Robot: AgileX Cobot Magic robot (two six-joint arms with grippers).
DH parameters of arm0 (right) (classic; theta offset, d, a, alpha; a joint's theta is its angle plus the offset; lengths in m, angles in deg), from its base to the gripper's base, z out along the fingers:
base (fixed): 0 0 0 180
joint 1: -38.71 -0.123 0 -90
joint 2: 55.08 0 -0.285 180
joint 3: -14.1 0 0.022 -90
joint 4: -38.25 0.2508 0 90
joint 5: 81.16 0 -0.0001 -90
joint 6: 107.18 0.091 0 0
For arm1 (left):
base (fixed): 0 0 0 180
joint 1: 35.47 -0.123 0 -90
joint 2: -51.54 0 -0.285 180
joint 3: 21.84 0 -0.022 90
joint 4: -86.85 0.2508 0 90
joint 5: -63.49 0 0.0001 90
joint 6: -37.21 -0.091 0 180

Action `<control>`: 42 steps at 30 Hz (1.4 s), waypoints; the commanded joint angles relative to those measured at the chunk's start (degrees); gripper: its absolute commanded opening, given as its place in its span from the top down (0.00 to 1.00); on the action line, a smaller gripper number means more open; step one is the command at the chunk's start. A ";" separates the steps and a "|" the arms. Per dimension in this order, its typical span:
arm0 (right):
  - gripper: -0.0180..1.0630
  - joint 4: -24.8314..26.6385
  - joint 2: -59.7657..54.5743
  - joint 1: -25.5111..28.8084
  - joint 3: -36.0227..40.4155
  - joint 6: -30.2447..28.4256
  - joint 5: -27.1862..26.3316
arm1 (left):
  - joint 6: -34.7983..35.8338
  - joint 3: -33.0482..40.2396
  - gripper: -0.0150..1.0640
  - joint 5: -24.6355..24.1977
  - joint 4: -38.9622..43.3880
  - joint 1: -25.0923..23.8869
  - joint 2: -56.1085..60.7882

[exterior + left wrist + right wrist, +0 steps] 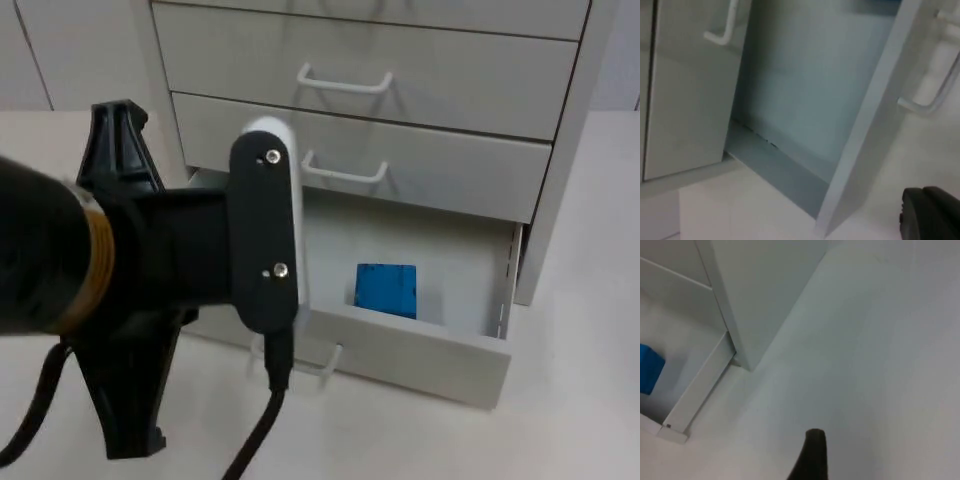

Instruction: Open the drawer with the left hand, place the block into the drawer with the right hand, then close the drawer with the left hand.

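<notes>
The blue block [386, 289] already lies inside the open bottom drawer [400, 350], near its front panel, so what remains for you is the closing push. Your left gripper [125, 440] sits low in front of the cabinet [560, 150], left of the drawer's white handle [300, 362]; its fingers are together. Bring it squarely onto the drawer front near the handle and push straight in, so the drawer does not skew on its runners. Your right gripper [810, 460] waits over the white worktop [880, 365] beside the cabinet; finger state unclear.
</notes>
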 commanded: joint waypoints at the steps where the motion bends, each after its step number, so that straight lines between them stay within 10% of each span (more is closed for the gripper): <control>1: 0.33 -0.38 0.30 -0.30 0.18 0.43 -0.57 | 4.63 0.32 0.99 1.11 4.79 0.38 -0.90; 9: 0.33 -0.38 0.30 -0.30 0.18 0.43 -0.57 | 5.89 0.32 0.99 2.98 8.36 0.38 -9.24; 22: 0.33 -0.38 0.30 -0.30 0.18 0.57 -0.57 | 33.11 0.32 0.99 2.67 33.45 0.38 -17.86; 42: 0.33 -0.38 0.30 -0.30 0.18 0.57 -1.64 | 32.51 -7.30 0.99 2.61 33.45 0.14 -28.05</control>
